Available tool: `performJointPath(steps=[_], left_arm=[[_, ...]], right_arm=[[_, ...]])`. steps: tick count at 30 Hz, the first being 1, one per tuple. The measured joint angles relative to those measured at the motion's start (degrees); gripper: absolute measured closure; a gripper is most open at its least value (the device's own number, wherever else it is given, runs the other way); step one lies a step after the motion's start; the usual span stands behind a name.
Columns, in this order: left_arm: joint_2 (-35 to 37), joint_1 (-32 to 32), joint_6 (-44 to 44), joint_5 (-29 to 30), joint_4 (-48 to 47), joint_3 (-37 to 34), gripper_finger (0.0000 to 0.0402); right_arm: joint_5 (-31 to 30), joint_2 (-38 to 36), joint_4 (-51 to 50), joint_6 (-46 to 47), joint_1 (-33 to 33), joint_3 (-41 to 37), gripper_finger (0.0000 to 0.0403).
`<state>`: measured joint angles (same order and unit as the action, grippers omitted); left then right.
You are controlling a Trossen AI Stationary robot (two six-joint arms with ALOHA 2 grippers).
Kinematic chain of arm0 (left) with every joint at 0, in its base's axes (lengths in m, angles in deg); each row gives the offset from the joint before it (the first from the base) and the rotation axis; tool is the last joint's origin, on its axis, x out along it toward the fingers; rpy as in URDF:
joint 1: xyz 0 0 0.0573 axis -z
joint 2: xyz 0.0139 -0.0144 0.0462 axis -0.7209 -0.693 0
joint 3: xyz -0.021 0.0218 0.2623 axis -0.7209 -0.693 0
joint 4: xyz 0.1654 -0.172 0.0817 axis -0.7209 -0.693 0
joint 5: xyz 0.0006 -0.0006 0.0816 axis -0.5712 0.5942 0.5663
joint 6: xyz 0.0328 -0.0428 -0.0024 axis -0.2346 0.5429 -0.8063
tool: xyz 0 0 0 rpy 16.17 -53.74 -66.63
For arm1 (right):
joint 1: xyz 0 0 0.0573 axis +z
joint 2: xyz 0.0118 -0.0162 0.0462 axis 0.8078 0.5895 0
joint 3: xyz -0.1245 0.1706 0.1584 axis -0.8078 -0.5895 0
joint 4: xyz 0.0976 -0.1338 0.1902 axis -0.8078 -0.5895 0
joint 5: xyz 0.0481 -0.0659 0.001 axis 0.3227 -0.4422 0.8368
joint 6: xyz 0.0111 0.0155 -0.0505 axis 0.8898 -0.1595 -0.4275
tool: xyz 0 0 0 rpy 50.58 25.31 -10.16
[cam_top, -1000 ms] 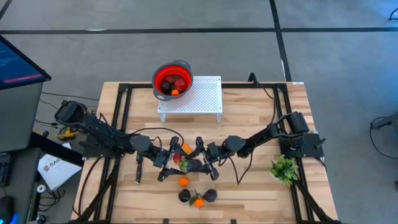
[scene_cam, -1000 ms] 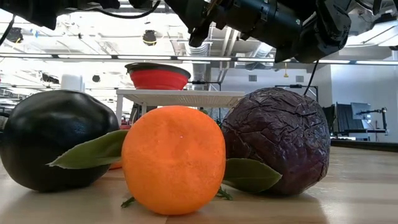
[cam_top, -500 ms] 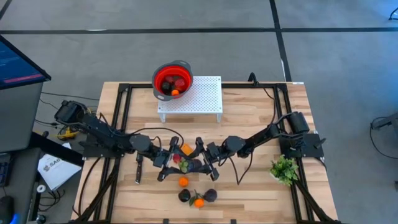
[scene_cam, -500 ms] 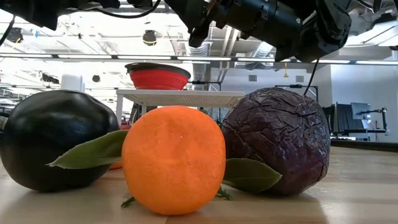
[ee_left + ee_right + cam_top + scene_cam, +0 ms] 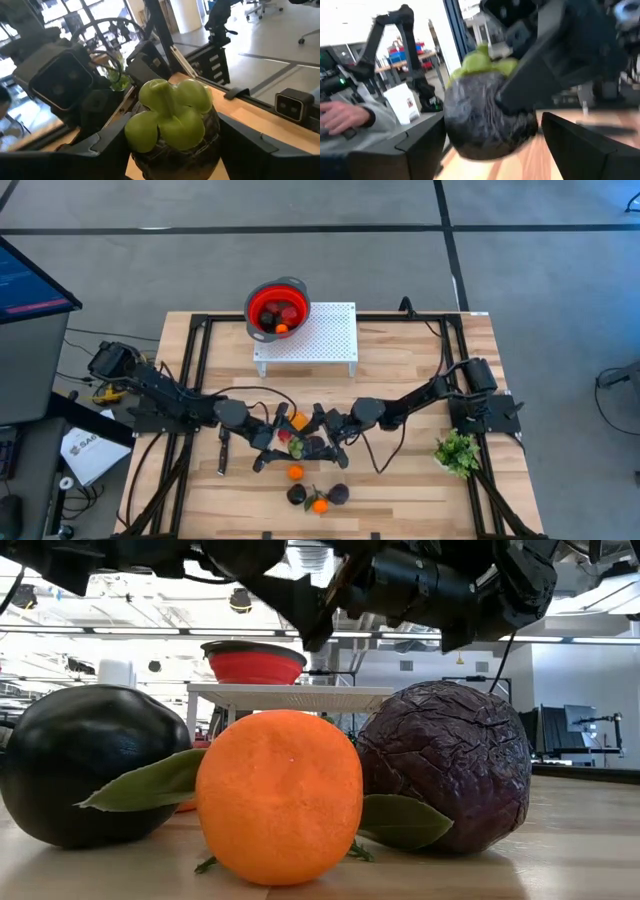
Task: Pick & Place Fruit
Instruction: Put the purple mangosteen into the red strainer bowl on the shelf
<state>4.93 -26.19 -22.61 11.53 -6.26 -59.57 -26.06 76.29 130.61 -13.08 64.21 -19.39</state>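
Fruit [image 5: 172,125] half-hidden between both grippers

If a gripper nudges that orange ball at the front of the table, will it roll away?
Probably. The orange ball looks nearly round, so a nudge would roll it. The wrinkled purple fruit and the black fruit flank it closely, and leaves sit under it, likely stopping it quickly.

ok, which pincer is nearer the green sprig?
Right. The right pincer sits mid-table, to the sprig's left in the high view; the left pincer faces it from farther left, beyond the dark fruit.
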Motion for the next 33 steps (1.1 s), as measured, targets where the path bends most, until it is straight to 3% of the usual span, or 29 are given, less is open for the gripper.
performJointPath(steps=[9, 18, 21, 26, 30, 33], left_arm=[[0.1, 0.0, 4.1, 0.7, -6.0, 0.2, 0.0156], [0.2, 0.1, 6.0, 0.5, -6.4, 0.4, 0.0154], [0.2, 0.1, 6.6, 0.5, -6.4, 0.4, 0.0156], [0.2, 0.1, 8.9, 2.5, -6.4, 0.3, 0.0154], [1.7, 0.1, 11.5, 9.9, -6.4, 0.8, 0.0153], [4.5, 0.0, 11.9, 17.2, -6.2, 2.9, 0.0154]], right_arm=[[-1.8, -0.1, -5.6, -0.2, 0.7, -0.1, 0.0086], [-11.3, -2.0, -18.1, -0.2, 2.9, -0.2, 0.0085], [-15.9, -4.1, -26.9, 0.7, 4.3, 0.3, 0.0085], [-30.9, -11.2, -48.2, 3.3, 8.3, 1.9, 0.0085], [-48.9, -16.8, -64.2, 7.2, 13.2, 3.6, 0.0085], [-62.3, -19.4, -70.5, 9.8, 16.9, 3.7, 0.0085]])
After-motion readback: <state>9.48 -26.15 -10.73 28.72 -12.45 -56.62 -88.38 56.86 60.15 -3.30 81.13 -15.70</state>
